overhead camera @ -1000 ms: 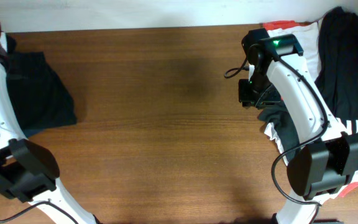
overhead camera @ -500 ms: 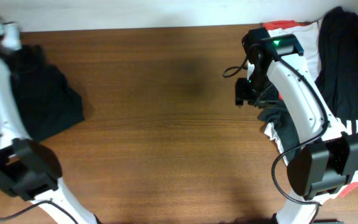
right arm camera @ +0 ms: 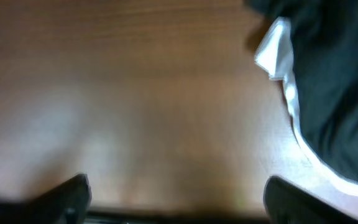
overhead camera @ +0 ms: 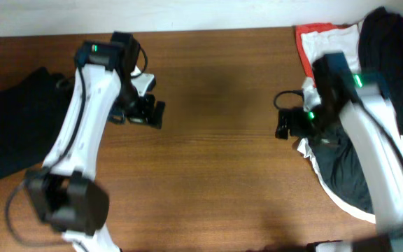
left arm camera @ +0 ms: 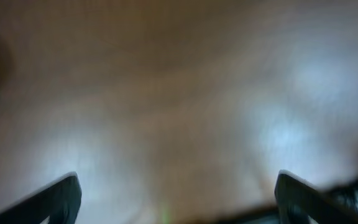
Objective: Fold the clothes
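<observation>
Although both wrist views are smeared with blur, each shows enough. The left gripper (left arm camera: 178, 180) has its two fingers spread wide at the lower corners of the picture, with only bare brown table (left arm camera: 179, 93) between them. The right gripper (right arm camera: 178, 183) is likewise wide apart and holds nothing.

Seen from overhead, the left gripper (overhead camera: 145, 112) hangs over the table's left half, nearer the far edge, apart from a dark garment (overhead camera: 12, 129) that lies crumpled at the left edge. The picture cuts that garment off at its left side.

The right gripper (overhead camera: 283, 124) hovers over bare wood just beside a pile of clothes (overhead camera: 380, 42) heaped from the far right corner down the right edge, with black cloth on top and white and red showing beneath. The right arm (overhead camera: 369, 140) crosses the pile and hides much of it, and the picture's border cuts it off, so the number of pieces cannot be told.

In the right wrist view a dark fold (right arm camera: 334, 93) with a white edge (right arm camera: 272, 50) lies at the right, apart from the fingers. A dark blot at the left border of the left wrist view is too blurred to name.
</observation>
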Motion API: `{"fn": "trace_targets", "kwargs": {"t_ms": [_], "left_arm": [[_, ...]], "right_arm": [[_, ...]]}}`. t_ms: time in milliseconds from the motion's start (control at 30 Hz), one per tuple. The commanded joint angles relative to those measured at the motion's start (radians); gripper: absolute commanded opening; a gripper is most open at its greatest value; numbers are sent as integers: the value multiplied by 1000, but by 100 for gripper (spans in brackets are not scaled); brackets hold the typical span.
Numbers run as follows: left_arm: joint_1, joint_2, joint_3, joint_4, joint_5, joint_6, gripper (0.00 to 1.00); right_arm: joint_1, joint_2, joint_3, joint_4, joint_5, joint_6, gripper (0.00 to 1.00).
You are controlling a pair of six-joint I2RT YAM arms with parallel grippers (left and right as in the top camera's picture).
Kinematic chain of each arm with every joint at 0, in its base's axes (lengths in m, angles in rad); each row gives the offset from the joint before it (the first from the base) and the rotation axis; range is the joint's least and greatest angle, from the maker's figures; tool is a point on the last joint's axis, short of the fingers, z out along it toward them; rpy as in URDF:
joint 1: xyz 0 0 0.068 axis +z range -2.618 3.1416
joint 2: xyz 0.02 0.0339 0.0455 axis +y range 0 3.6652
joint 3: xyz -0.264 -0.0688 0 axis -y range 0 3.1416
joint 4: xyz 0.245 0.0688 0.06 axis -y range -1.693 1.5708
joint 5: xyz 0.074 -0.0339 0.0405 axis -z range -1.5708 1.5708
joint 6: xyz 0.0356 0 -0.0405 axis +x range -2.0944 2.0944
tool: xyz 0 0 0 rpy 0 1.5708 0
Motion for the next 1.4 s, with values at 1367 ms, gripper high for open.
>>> {"fn": "trace_targets", "kwargs": {"t_ms": [1367], "left_arm": [[-37,-1347,-991,601,-123,-9,99]], "right_arm": [[-6,-1476,-1462,1291,158,-271,99]]}}
